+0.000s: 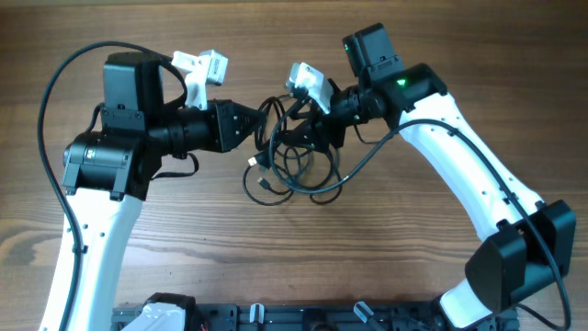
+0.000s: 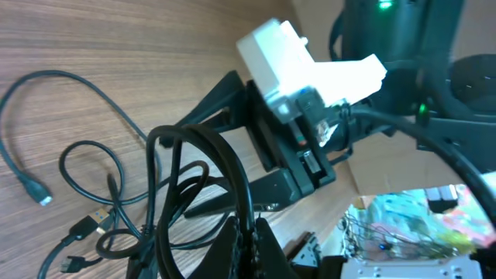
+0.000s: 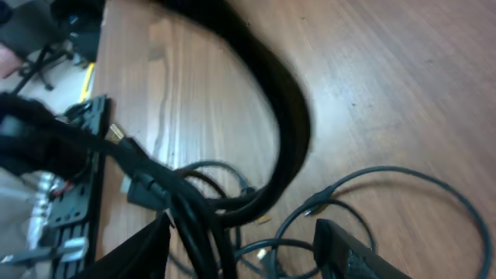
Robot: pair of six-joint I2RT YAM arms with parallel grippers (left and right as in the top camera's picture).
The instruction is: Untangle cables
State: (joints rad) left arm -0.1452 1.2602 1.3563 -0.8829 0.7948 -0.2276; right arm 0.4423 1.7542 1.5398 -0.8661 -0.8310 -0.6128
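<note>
The cables (image 1: pixel 294 179) are thin black cords in a looped tangle at the table's middle, between both grippers. My left gripper (image 1: pixel 250 124) comes in from the left. In the left wrist view its jaws (image 2: pixel 249 226) are shut on a black strand lifted from the tangle, and loose loops and plug ends (image 2: pixel 93 167) lie on the wood. My right gripper (image 1: pixel 308 129) reaches in from the right over the tangle's top. In the right wrist view its fingers (image 3: pixel 244 248) stand wide apart with several cords (image 3: pixel 194 209) running between them, and more loops (image 3: pixel 364 182) lie on the table.
The wooden table (image 1: pixel 413 257) carries everything. A thick black wire fixed to the right arm (image 1: pixel 367 156) droops beside the tangle. A black rack (image 1: pixel 303 317) runs along the front edge. The right arm's white wrist camera (image 2: pixel 294 54) is close above the right gripper.
</note>
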